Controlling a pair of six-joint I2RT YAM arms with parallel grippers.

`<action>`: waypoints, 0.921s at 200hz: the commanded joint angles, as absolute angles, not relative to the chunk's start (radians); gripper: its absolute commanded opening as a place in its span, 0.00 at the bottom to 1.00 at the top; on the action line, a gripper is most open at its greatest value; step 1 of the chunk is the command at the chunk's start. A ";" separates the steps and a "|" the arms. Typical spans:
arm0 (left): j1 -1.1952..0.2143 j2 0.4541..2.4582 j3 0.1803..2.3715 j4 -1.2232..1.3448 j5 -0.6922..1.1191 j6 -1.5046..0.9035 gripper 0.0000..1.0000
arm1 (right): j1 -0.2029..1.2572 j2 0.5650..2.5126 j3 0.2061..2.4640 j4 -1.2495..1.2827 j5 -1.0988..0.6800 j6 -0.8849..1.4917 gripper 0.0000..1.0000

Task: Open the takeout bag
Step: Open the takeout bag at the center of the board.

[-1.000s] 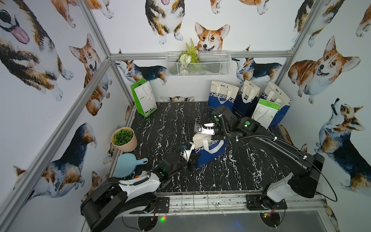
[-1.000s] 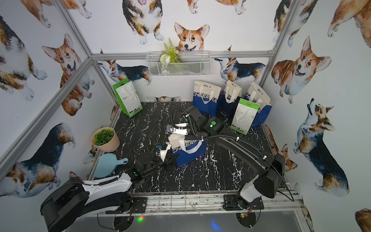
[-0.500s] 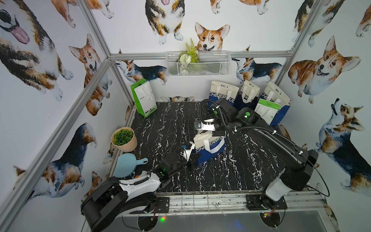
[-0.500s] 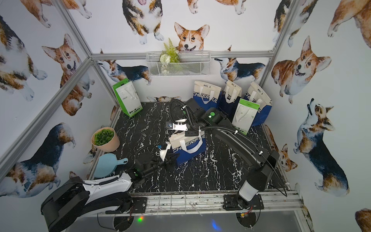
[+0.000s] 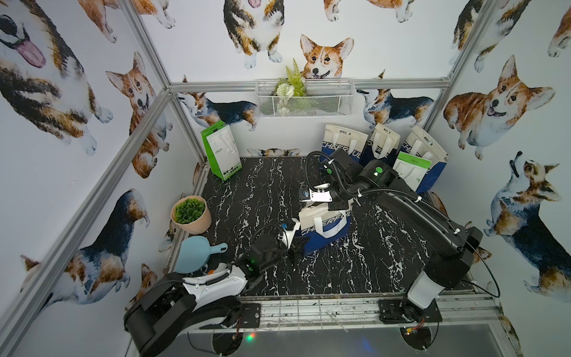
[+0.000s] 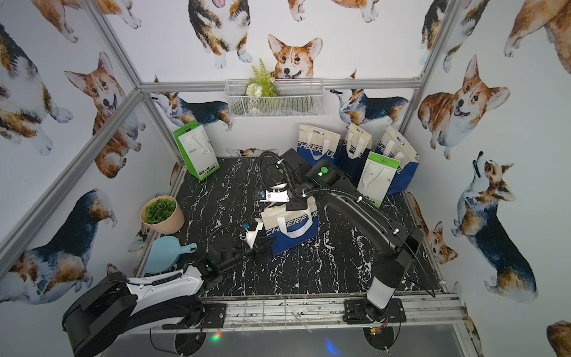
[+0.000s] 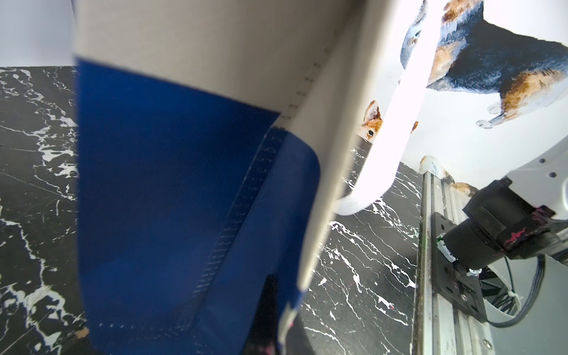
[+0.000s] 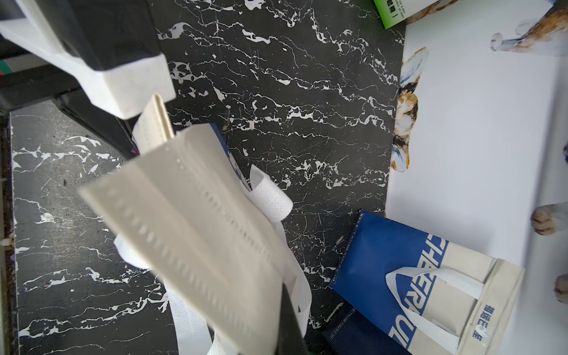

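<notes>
Viewing both top views, we find the black marbled worktop point(image 5: 247, 191) carrying the takeout bag point(image 5: 324, 227) upright near its middle, blue below and beige above. The right gripper point(image 5: 336, 205) sits at the top of the takeout bag, on the side away from the arm bases. Its jaws are pressed together on the beige rim point(image 8: 190, 221), which lies folded flat. The left gripper point(image 5: 298, 244) sits low at the bag's near-left corner, pinching the blue side fold point(image 7: 184, 199).

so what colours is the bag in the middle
Takeout bag: cream above, blue below; clearest in a top view.
</notes>
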State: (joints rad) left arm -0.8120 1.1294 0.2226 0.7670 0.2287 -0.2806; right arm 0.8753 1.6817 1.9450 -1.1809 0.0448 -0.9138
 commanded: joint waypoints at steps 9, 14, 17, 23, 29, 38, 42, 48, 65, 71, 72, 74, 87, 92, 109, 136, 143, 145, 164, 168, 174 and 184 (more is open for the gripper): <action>-0.814 1.120 0.220 0.762 0.225 -0.277 0.00 | 0.874 1.629 1.887 -1.085 0.050 -0.883 0.00; -0.814 1.120 0.220 0.764 0.225 -0.277 0.00 | 0.874 1.620 1.871 -1.067 0.056 -0.880 0.00; -0.813 1.121 0.220 0.764 0.224 -0.276 0.00 | 0.874 1.611 1.856 -1.048 0.062 -0.876 0.00; -0.814 1.122 0.220 0.765 0.223 -0.276 0.00 | 0.874 1.586 1.817 -1.008 0.073 -0.871 0.00; -0.814 1.125 0.220 0.766 0.223 -0.277 0.00 | 0.874 1.562 1.780 -0.966 0.079 -0.867 0.00; -0.813 1.127 0.220 0.768 0.224 -0.276 0.00 | 0.874 1.523 1.707 -0.899 0.087 -0.859 0.07; -0.813 1.129 0.222 0.770 0.227 -0.276 0.00 | 0.874 1.503 1.679 -0.869 0.089 -0.855 0.13; -0.813 1.129 0.221 0.770 0.226 -0.276 0.00 | 0.874 1.481 1.640 -0.829 0.098 -0.846 0.20; -0.813 1.126 0.220 0.770 0.226 -0.278 0.00 | 0.874 1.450 1.603 -0.807 0.077 -0.817 0.28; -0.813 1.125 0.220 0.770 0.227 -0.278 0.00 | 0.876 1.449 1.604 -0.814 0.071 -0.808 0.28; -0.813 1.125 0.220 0.769 0.226 -0.278 0.00 | 0.876 1.449 1.604 -0.814 0.071 -0.807 0.28; -0.813 1.124 0.220 0.769 0.227 -0.278 0.00 | 0.875 1.450 1.605 -0.815 0.071 -0.804 0.28; -0.813 1.121 0.220 0.768 0.226 -0.278 0.00 | 0.876 1.459 1.598 -0.816 0.077 -0.796 0.27; -0.813 1.120 0.221 0.768 0.226 -0.279 0.00 | 0.876 1.464 1.595 -0.818 0.082 -0.800 0.27; -0.813 1.118 0.220 0.766 0.224 -0.279 0.00 | 0.875 1.481 1.592 -0.824 0.110 -0.801 0.27; -0.814 1.123 0.220 0.767 0.223 -0.278 0.00 | 0.875 1.486 1.579 -0.822 0.123 -0.804 0.30; -0.814 1.123 0.219 0.768 0.223 -0.278 0.00 | 0.874 1.489 1.576 -0.817 0.131 -0.807 0.30; -0.813 1.124 0.220 0.769 0.223 -0.278 0.00 | 0.874 1.490 1.574 -0.817 0.137 -0.807 0.31; -0.813 1.122 0.219 0.769 0.224 -0.278 0.00 | 0.874 1.500 1.577 -0.815 0.179 -0.811 0.30; -0.813 1.121 0.219 0.768 0.224 -0.278 0.00 | 0.874 1.502 1.576 -0.810 0.188 -0.810 0.30; -0.813 1.120 0.218 0.768 0.223 -0.278 0.00 | 0.874 1.500 1.573 -0.799 0.197 -0.811 0.29; -0.813 1.118 0.217 0.768 0.221 -0.278 0.00 | 0.874 1.498 1.568 -0.783 0.203 -0.811 0.29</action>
State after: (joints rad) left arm -0.8120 1.1236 0.2192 0.7532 0.2184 -0.2813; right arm 0.8753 1.4982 1.5772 -0.8383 0.1505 -0.8135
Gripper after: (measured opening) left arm 0.053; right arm 0.297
